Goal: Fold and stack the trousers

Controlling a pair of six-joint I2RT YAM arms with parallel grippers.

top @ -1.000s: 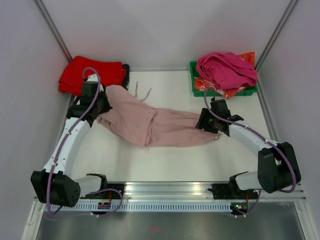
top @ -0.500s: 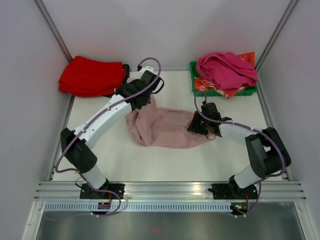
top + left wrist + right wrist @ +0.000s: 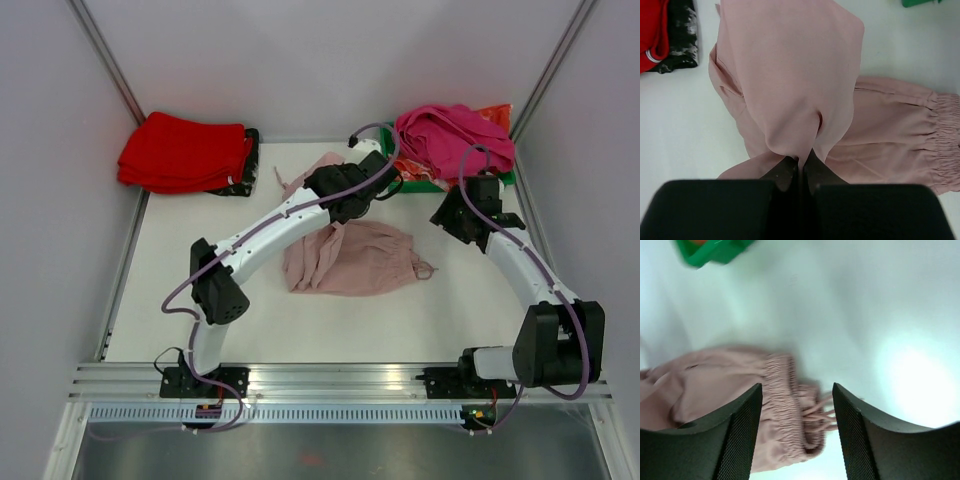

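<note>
left end effector [image 3: 801, 166] is clamped shut on a pinch of the pale dusty-pink trousers of soft thin fabric [image 3: 350, 258], its arm stretched across the white worktop [image 3: 200, 290] to the far middle. from that pinch the cloth hangs down and spreads towards the near side. the bulk of the trousers lies flat on the worktop just below and near of it, between the two arms. their long axis runs left to right, with a gathered elastic edge [image 3: 408, 255] at the right end.

right end effector [image 3: 796, 390] stands with its fingers apart and nothing between them, hovering just right of and beyond that elastic edge. it is the nearer arm to that end, while only the left one has cloth in hand. as i judge it, the fold in hand turns on laying the lifted part down along that left-right axis, onto the flat part.

the left wrist view alone shows the pinch itself, which the arm hides from above. the right wrist view shows thin drawstring cords [image 3: 820, 412] bunched against the elastic, little more than a small loop from overhead. the overhead view takes in the vivid red folded garments [image 3: 180, 150] at far left and the bright magenta garment [image 3: 450, 135] heaped on a green plastic bin [image 3: 710, 252] at far right.
</note>
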